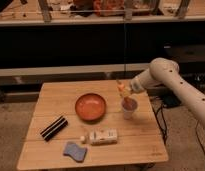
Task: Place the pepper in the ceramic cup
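Note:
The ceramic cup (129, 111) is a small white-grey cylinder standing upright on the right part of the wooden table (56, 97), to the right of the orange bowl. A reddish piece, the pepper (129, 103), shows at the cup's mouth and appears to sit inside it. My gripper (122, 90) hangs just above and slightly to the left of the cup's rim. The white arm reaches in from the right.
A wide orange bowl (90, 107) sits mid-table. A white bottle with a label (102, 136) lies in front of it. A black bar-shaped object (53, 127) and a blue sponge (75, 150) lie at the front left. Dark shelving stands behind the table.

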Controlling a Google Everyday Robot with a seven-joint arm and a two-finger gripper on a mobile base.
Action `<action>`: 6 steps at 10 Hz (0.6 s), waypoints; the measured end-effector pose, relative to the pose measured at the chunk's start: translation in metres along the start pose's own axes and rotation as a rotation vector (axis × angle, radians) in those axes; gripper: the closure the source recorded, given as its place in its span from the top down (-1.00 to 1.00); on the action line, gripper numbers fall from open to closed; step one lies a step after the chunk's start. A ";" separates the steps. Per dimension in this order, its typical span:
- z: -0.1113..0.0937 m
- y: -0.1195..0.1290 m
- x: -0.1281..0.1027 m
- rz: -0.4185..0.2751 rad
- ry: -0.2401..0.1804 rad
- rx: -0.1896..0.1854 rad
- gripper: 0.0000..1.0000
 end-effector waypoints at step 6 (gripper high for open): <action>-0.006 0.012 0.010 -0.074 0.015 0.055 0.60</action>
